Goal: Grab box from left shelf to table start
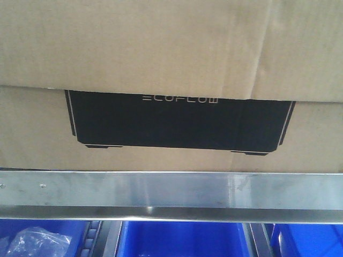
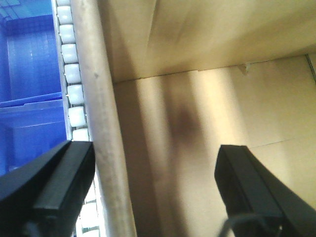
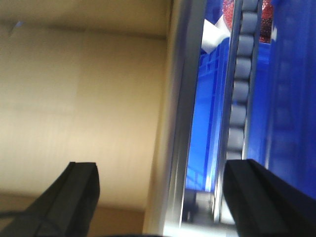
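Exterior front-facing view: the box (image 1: 161,53) sits on the left shelf (image 1: 171,190) and fills the frame from 9 to 3 o'clock. Its black panel (image 1: 179,120) is at centre, just above the shelf's front edge, and blue bins (image 1: 182,238) show below at 6 o'clock. The left gripper (image 2: 153,163) is spread wide and holds nothing, with cardboard beyond it toward 12 o'clock. The right gripper (image 3: 165,180) is likewise spread and empty, with cardboard at 9 o'clock and bins at 3 o'clock.
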Available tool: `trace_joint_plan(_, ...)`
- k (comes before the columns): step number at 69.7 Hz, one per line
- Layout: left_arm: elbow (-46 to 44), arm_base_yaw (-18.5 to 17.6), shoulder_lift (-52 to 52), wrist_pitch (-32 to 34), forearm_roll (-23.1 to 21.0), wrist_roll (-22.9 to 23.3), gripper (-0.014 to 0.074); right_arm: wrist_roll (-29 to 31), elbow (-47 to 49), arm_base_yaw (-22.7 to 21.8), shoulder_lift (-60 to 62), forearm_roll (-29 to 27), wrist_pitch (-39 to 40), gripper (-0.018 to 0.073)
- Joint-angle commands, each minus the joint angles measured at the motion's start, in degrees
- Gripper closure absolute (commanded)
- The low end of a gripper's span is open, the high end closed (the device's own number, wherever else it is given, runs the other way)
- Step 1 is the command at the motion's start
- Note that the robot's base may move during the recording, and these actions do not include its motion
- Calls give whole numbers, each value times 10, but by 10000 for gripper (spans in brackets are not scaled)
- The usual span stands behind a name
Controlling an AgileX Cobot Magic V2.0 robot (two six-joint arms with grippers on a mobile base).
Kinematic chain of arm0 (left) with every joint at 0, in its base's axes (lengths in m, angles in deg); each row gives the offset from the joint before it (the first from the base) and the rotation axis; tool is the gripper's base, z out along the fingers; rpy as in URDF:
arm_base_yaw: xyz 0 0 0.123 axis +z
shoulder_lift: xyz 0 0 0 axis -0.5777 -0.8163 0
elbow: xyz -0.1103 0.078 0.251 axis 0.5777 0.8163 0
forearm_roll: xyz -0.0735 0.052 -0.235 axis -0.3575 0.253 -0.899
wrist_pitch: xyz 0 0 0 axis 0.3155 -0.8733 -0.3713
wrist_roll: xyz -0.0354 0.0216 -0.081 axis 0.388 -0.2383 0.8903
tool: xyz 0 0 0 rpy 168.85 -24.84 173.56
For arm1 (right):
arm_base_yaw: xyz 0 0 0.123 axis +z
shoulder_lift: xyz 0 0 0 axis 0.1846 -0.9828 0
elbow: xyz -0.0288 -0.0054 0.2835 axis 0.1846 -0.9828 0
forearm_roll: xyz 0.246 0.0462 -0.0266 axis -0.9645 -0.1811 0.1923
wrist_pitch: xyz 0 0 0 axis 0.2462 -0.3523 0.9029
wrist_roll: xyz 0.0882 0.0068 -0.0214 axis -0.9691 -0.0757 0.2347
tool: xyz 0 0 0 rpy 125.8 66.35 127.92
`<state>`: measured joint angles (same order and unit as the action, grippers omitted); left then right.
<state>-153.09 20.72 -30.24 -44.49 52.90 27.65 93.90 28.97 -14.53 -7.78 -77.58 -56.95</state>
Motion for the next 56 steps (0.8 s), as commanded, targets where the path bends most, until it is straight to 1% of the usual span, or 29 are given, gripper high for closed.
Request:
trace_joint_plan(1,-21,-4,12,43,-2,3,192,5,26,-2,-1,-1,31,-53)
trace_joint_plan(8,-21,-4,2,41,-2,3,192,6,26,-1,-22,-1,31,-53)
trace_joint_plan(17,-21,-4,-12,23,-2,3,195,7,26,-1,-42,-1,31,-53)
trace_joint_plan(22,-21,-4,-14,16,-2,3,220,8,26,-1,-49,-1,28,-43)
trace_joint_plan(24,-21,-4,-15,16,-5,3,246,11,26,-1,-51,-1,28,-27)
trace_joint_plan(28,-21,-4,-15,16,-9,3,295,13,26,-1,-52,-1,26,27)
trace_joint_plan(32,-21,-4,-15,16,-13,3,367,13,26,-1,-52,-1,25,116)
trace_joint_plan(41,-21,-4,-15,16,-13,3,559,13,26,-1,-52,-1,17,402)
trace_joint_plan(42,-21,-4,-15,16,-13,3,580,13,26,-1,-52,-1,17,418)
trace_joint_plan(43,-21,-4,-15,16,-13,3,601,13,26,-1,-52,-1,16,466)
trace_joint_plan(45,-21,-4,-15,17,-13,3,645,13,26,-1,-52,-1,14,523)
trace_joint_plan(48,-21,-4,-15,17,-13,3,703,13,26,-1,-52,-1,12,498)
trace_joint_plan(52,-21,-4,-15,18,-13,3,686,13,26,-1,-52,-1,12,496)
trace_joint_plan(56,-21,-4,-15,19,-13,3,688,13,26,-1,-52,-1,11,502)
